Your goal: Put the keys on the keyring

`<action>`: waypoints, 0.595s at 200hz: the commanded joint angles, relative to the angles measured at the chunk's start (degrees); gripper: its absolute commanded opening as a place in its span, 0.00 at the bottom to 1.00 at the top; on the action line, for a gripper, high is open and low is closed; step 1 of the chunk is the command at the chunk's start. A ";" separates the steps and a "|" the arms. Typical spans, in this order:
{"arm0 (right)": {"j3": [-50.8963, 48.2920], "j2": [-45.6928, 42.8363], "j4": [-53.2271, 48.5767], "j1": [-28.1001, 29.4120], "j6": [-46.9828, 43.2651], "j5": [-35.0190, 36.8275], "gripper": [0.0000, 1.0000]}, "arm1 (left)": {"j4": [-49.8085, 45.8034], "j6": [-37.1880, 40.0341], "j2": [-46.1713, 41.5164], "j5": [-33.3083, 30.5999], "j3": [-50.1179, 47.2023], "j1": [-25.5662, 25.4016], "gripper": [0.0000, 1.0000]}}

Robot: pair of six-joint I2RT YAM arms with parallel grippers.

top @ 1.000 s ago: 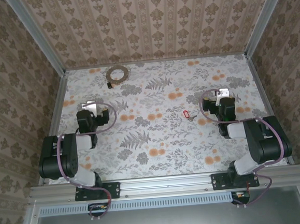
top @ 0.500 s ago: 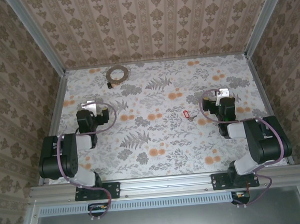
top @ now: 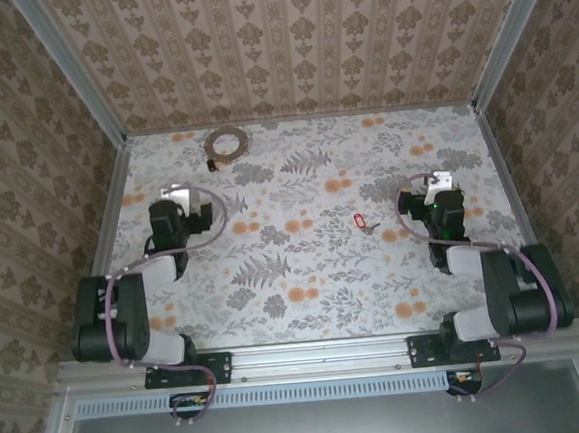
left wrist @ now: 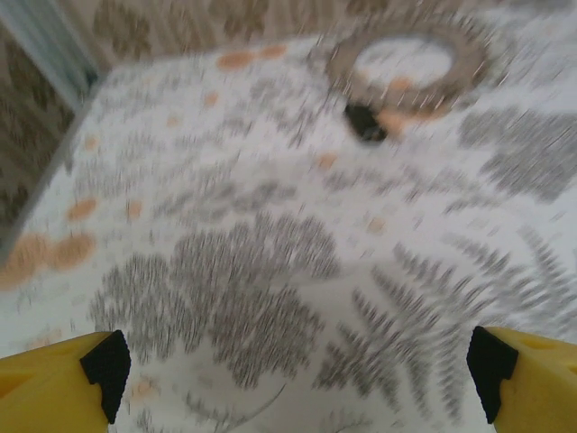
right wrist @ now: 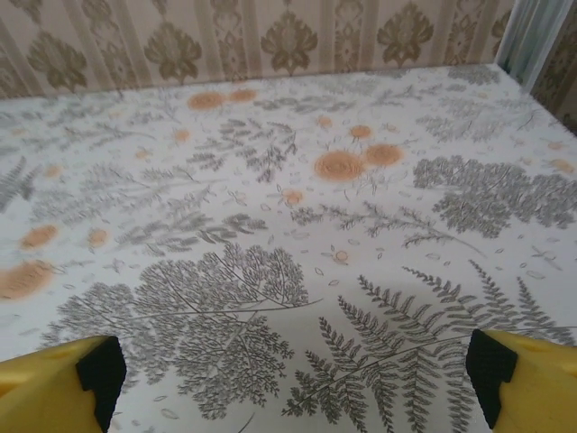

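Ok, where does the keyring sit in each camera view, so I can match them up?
Top external: the keyring lies far left on the table, close to the back wall.
Left wrist: upper right and blurred, with its black end piece pointing toward the camera.
Right wrist: the floral table reaches up to the back wall.
Shared landmark: the wallpapered back wall, along the top of each picture.
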 commanded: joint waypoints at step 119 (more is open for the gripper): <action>26.58 -16.69 -53.34 6.73 17.04 -4.85 1.00 | -57.08 -21.27 33.17 1.06 67.18 -0.56 1.00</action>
